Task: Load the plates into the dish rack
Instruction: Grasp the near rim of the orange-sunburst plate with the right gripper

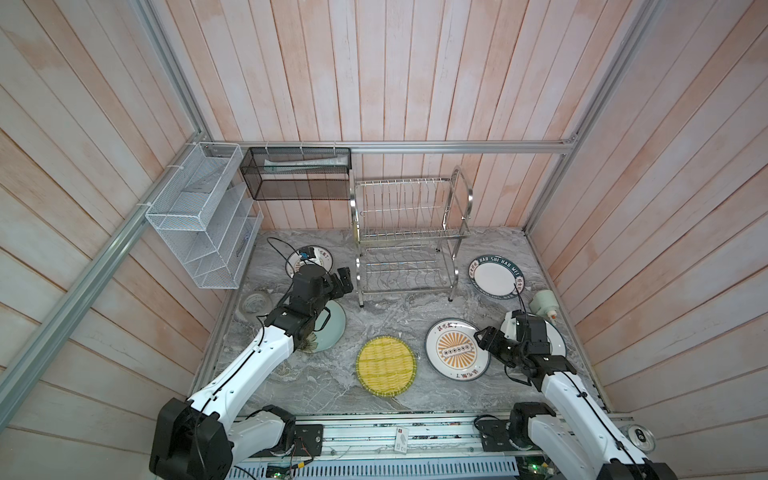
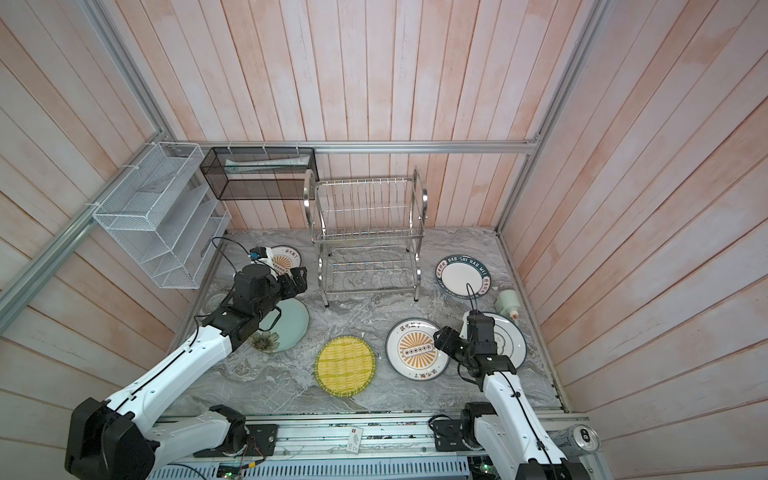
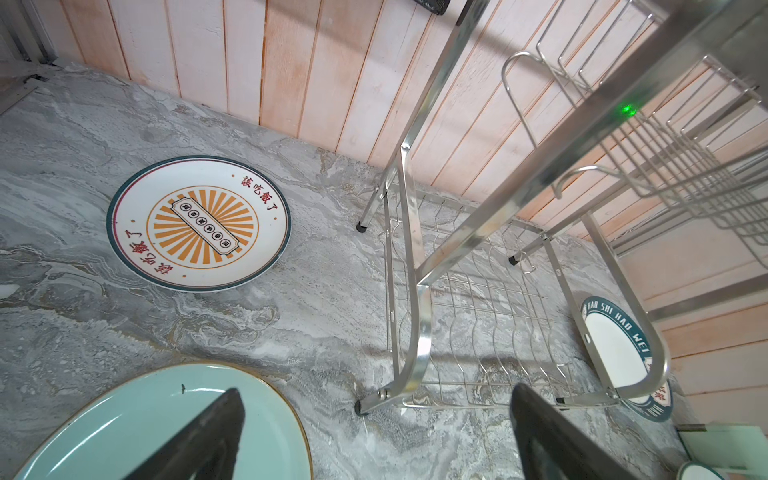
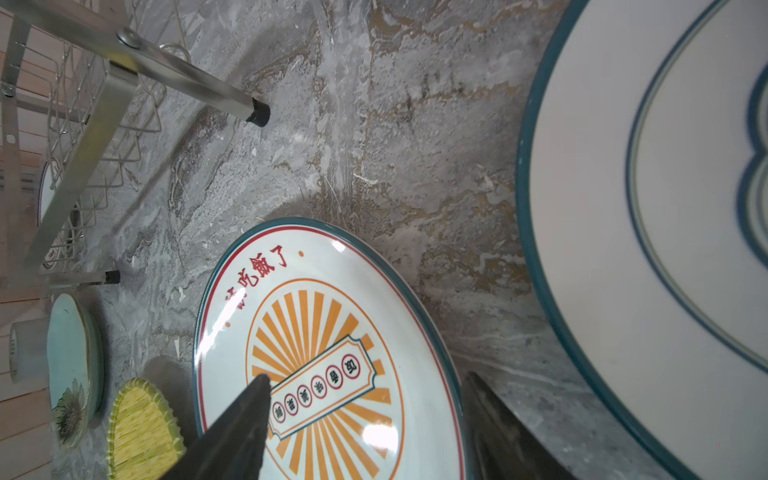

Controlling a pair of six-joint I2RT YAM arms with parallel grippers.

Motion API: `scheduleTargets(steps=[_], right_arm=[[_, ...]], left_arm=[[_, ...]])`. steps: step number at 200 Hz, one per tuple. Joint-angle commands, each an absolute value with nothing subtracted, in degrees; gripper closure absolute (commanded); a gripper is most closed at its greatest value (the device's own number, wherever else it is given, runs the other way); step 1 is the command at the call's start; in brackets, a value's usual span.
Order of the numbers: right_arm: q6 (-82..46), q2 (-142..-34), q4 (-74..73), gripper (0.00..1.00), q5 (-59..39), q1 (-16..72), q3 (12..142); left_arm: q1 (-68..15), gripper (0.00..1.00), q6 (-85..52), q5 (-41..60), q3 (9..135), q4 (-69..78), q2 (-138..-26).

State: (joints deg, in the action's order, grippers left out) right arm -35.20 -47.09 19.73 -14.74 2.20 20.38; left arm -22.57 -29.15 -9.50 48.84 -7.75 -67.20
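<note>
Pickup lining up on the right

In a top view, the right gripper (image 1: 482, 337) is hovering at the sunburst plate (image 1: 456, 350), which is lying flat in front of the dish rack (image 1: 409, 237). In the right wrist view, its jaws are straddling the plate's rim, apart, not clamped. In the left wrist view, the left gripper (image 3: 376, 390) is hanging wide open, empty.

Grey marble tabletop (image 1: 395, 316) carries the dish rack (image 1: 409, 237), six plates (image 1: 386, 365), a tape roll (image 1: 254, 302).
</note>
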Motion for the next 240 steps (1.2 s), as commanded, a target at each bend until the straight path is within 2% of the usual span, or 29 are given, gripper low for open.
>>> scheduleTargets(steps=[1,22,59,122,190,240], right_arm=[[-36.73,-46.88,21.62,0.30,-11.88,2.70,19.79],[-36.84,-47.84,21.80,0.35,-11.82,2.94,19.89],[-36.83,-50.02,21.53,0.37,-11.46,4.26,20.03],[-36.48,-52.04,19.92,0.51,-13.53,6.14,19.69],[-38.39,-53.15,16.48,0.53,-14.74,9.41,17.61],[-39.10,-53.28,14.02,0.61,-15.77,9.53,15.61]], left_arm=[[-22.77,0.00,-28.24,-10.80,48.39,-7.85,-67.39],[-22.68,0.00,-28.96,-10.75,48.94,-8.93,-67.50],[-22.67,0.00,-29.09,-10.11,49.04,-9.27,-67.31],[-22.49,0.00,-29.52,-9.74,49.47,-10.10,-67.45],[-22.38,0.00,-29.97,-7.47,50.35,-10.67,-68.62],[-22.36,0.00,-29.80,-7.41,50.80,-11.77,-68.76]])
